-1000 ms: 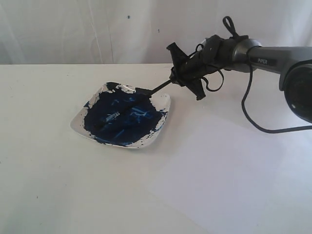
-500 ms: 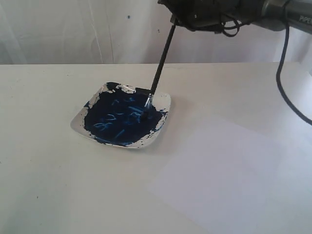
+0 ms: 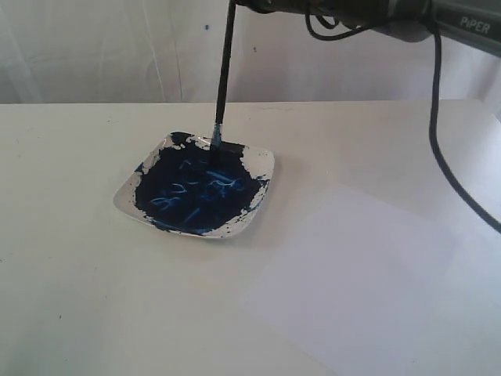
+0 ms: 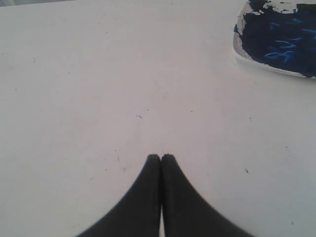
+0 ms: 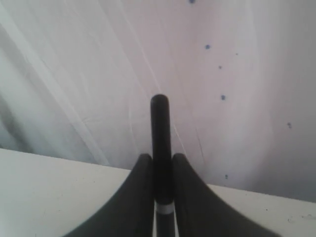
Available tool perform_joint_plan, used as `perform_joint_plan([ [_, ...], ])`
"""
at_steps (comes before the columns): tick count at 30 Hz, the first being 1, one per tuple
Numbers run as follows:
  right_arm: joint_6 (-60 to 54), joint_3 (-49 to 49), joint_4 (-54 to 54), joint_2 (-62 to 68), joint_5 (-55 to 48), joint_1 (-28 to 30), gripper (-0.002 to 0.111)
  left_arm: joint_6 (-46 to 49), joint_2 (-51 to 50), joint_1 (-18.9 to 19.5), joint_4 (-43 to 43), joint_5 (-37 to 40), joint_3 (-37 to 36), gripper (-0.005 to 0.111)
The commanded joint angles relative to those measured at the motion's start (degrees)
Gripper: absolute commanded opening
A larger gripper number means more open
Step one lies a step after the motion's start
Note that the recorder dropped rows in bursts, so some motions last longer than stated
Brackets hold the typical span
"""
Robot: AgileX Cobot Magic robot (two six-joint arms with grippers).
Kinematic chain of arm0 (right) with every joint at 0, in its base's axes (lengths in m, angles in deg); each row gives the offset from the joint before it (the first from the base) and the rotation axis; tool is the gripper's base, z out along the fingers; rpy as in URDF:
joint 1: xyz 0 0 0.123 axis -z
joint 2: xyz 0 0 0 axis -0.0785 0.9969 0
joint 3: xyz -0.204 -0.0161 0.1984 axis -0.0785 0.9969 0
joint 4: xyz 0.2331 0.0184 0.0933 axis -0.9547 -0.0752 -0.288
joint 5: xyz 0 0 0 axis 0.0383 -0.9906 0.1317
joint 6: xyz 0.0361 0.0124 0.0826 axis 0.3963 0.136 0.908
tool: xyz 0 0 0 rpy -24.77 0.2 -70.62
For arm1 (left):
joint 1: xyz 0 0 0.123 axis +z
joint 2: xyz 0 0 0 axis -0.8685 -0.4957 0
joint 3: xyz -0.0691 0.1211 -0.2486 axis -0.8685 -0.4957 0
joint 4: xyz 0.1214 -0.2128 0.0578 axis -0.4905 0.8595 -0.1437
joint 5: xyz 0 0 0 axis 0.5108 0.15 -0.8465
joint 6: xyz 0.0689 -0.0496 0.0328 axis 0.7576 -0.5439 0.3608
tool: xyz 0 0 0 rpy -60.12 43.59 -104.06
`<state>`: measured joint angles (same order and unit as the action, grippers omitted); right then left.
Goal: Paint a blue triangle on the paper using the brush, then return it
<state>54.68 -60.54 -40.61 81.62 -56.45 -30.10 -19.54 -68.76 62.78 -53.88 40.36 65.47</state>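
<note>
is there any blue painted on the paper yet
No, the paper is plain white, and the brush tip is at the paint dish.

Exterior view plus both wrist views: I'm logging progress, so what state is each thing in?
dish, smeared with dark blue paint
brush, near upright, gripped, bristles at the dish's far edge
paper, flat, blank
right gripper, shut on the brush
left gripper, shut, empty

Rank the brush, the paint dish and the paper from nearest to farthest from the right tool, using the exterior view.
1. The brush: clamped in the right tool, hanging nearly upright.
2. The paint dish: directly under the brush tip.
3. The paper: lying flat, toward the view's lower right.
</note>
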Motion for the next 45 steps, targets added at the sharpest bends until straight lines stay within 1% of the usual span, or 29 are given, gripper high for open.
perform_joint_plan([
  [1, -8.58, 0.14, -1.28, -1.96, 1.73, -2.65, 0.0, -0.25, 0.26, -0.47, 0.33, -0.03, -0.22, 0.0],
  [7, -10.03, 2.09, -7.73, -4.6, 5.49, -4.79, 0.0, -0.25, 0.26, -0.47, 0.33, -0.03, -0.22, 0.0],
  [12, -10.3, 8.22, -7.59, -7.71, 10.82, -5.31, 0.0, -0.25, 0.26, -0.47, 0.33, -0.03, -0.22, 0.0],
  [16, -7.97, 13.14, -3.61, -10.78, 14.57, -5.31, 0.0, -0.25, 0.26, -0.47, 0.33, -0.03, -0.22, 0.0],
  [17, -4.76, 14.56, -1.06, -11.69, 15.84, -5.41, 0.0, -0.25, 0.26, -0.47, 0.33, -0.03, -0.22, 0.0],
  [19, 3.81, 17.79, 8.5, -13.68, 19.11, -5.41, 0.0, -0.25, 0.26, -0.47, 0.33, -0.03, -0.22, 0.0],
  [20, 11.2, 19.75, 15.82, -14.68, 21.67, -5.41, 0.0, -0.25, 0.26, -0.47, 0.33, -0.03, -0.22, 0.0],
  [22, 30.81, 23.73, 34.79, -16.38, 27.92, -5.13, 0.0, -0.25, 0.26, -0.47, 0.33, -0.03, -0.22, 0.0],
  [24, 50.36, 27.51, 53.05, -17.73, 35.32, -3.39, 0.0, -0.25, 0.26, -0.47, 0.33, -0.03, -0.22, 0.0],
  [25, 56.16, 28.9, 60.13, -18.02, 38.2, -2.35, 0.0, -0.25, 0.26, -0.47, 0.33, -0.03, -0.22, 0.0],
  [26, 59.53, 29.89, 63.74, -18.38, 39.67, -1.56, 0.0, -0.25, 0.26, -0.47, 0.33, -0.03, -0.22, 0.0],
  [28, 63.38, 32.23, 67.2, -19.58, 40.29, 0.19, 0.0, -0.25, 0.26, -0.47, 0.33, -0.03, -0.22, 0.0],
  [34, 63.38, 40.4, 67.32, -28.68, 43.25, 5.54, 0.0, -0.25, 0.26, -0.47, 0.33, -0.03, -0.22, 0.0],
  [38, 63.47, 46.3, 71.41, -36.93, 43.09, 9.44, 0.0, -0.25, 0.26, -0.47, 0.33, -0.03, -0.22, 0.0],
  [40, 65.56, 49.86, 73.92, -41.57, 41.73, 11.65, 0.0, -0.25, 0.26, -0.47, 0.33, -0.03, -0.22, 0.0],
  [43, 69.29, 55.35, 76.55, -48.14, 36.63, 13.99, 0.0, -0.25, 0.26, -0.47, 0.33, -0.03, -0.22, 0.0],
  [45, 69.46, 58.61, 77.57, -52.24, 34.02, 15.02, 0.0, -0.25, 0.26, -0.47, 0.33, -0.03, -0.22, 0.0],
])
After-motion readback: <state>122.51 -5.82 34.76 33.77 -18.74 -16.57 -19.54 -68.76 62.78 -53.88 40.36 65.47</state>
